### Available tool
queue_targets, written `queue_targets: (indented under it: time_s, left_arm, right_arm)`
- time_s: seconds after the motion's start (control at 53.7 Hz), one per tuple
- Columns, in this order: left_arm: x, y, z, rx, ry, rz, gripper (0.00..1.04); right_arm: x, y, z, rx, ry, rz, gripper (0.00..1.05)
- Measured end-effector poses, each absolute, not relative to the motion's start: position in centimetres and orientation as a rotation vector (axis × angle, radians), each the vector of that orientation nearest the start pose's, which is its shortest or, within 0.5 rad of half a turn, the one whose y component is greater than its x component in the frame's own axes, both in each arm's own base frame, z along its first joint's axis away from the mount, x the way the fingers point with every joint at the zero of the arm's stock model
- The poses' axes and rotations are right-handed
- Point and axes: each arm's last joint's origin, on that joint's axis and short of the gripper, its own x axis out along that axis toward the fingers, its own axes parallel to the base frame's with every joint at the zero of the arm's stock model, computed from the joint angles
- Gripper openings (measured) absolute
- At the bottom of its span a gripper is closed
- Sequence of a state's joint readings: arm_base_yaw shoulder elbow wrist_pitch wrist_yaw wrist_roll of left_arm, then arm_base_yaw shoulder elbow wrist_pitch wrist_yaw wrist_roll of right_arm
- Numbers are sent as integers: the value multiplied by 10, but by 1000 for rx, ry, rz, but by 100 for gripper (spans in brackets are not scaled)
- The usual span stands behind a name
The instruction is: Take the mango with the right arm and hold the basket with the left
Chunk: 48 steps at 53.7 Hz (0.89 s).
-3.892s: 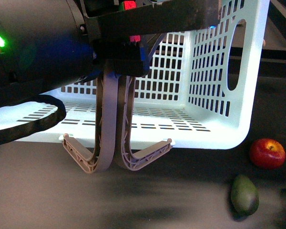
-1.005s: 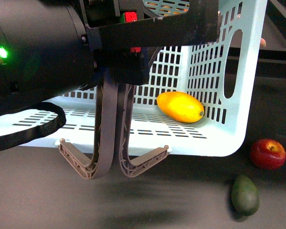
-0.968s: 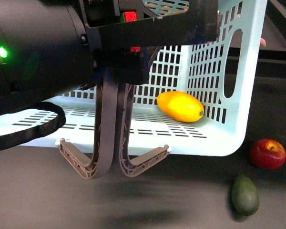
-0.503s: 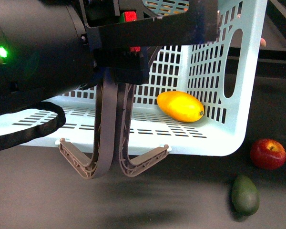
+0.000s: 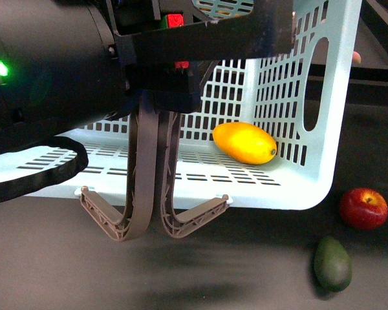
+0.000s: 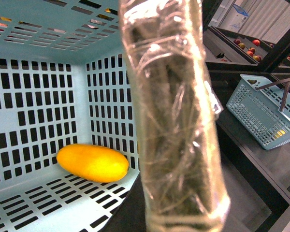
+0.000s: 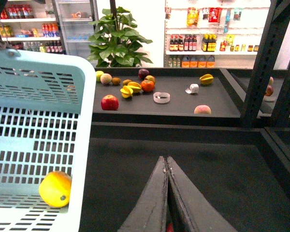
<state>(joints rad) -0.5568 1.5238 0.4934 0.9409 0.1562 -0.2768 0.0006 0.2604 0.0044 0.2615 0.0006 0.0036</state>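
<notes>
The turquoise basket (image 5: 310, 181) hangs tilted in the front view, its open side toward me, and its two grey-brown handles (image 5: 145, 174) hang down. My left gripper (image 5: 165, 84), black with red marks, is shut on the basket at the handles. The yellow-orange mango (image 5: 244, 143) lies inside the basket against its slotted side wall. It also shows in the left wrist view (image 6: 93, 163) and in the right wrist view (image 7: 54, 189). My right gripper (image 7: 166, 162) is shut and empty over the dark table, to the right of the basket's rim (image 7: 84, 145).
A red apple (image 5: 363, 208) and a dark green fruit (image 5: 332, 263) lie on the dark table right of the basket. A shelf with several fruits (image 7: 135, 87) stands behind. A second blue basket (image 6: 263, 113) sits on a bench.
About four seconds ago the basket held no mango; it now lies inside. Over the last second nothing has visibly moved.
</notes>
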Motion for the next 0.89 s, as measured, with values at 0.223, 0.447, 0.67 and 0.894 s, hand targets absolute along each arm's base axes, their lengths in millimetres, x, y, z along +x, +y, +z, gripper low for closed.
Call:
queue_targets:
  time_s: [0.223, 0.447, 0.67, 0.894]
  left_arm:
    - [236, -152, 179, -247, 188, -696, 7]
    - [236, -152, 179, -248, 188, -695, 7]
    - [236, -152, 179, -245, 187, -695, 7]
    - [236, -152, 179, -247, 188, -696, 7]
  right_arm:
    - [110, 0, 168, 3, -9, 1, 2]
    - [101, 0, 163, 2, 28, 2, 2]
    - [98, 0, 165, 2, -2, 2, 2]
    - [98, 0, 165, 2, -2, 2, 2]
